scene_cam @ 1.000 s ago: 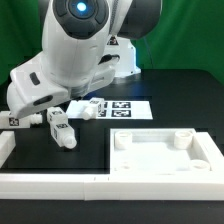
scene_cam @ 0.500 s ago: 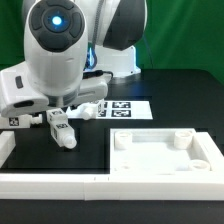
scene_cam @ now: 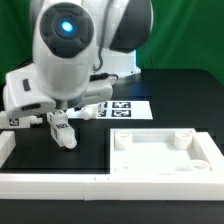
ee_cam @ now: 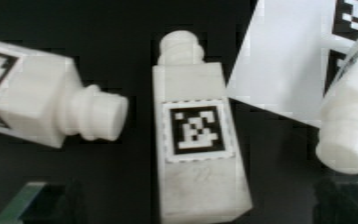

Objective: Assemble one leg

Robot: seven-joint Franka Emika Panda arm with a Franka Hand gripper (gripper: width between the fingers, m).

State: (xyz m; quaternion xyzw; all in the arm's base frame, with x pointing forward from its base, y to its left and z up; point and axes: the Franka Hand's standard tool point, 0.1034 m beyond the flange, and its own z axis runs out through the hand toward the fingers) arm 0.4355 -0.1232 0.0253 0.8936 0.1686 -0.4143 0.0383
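Observation:
In the wrist view, a white leg [ee_cam: 195, 130] lies flat on the black table, with a square marker tag on its upper face and its narrow peg end pointing away. My gripper [ee_cam: 197, 214] is open above its thick end, with a dark finger [ee_cam: 30, 203] out to each side and clear of it. A second leg [ee_cam: 34, 85] lies beside it, and a third leg [ee_cam: 346, 118] rests on the marker board [ee_cam: 282, 55]. In the exterior view the central leg [scene_cam: 63, 129] lies under the arm, which hides the fingers.
The large white square panel [scene_cam: 160, 150] with corner sockets lies at the exterior view's right. A white rim [scene_cam: 60, 183] runs along the front. The marker board [scene_cam: 128, 108] lies behind the panel. Other legs [scene_cam: 27, 120] [scene_cam: 90, 108] flank the central one.
The arm's upper body has swung left and then part way back over the legs. The legs and the panel have not moved.

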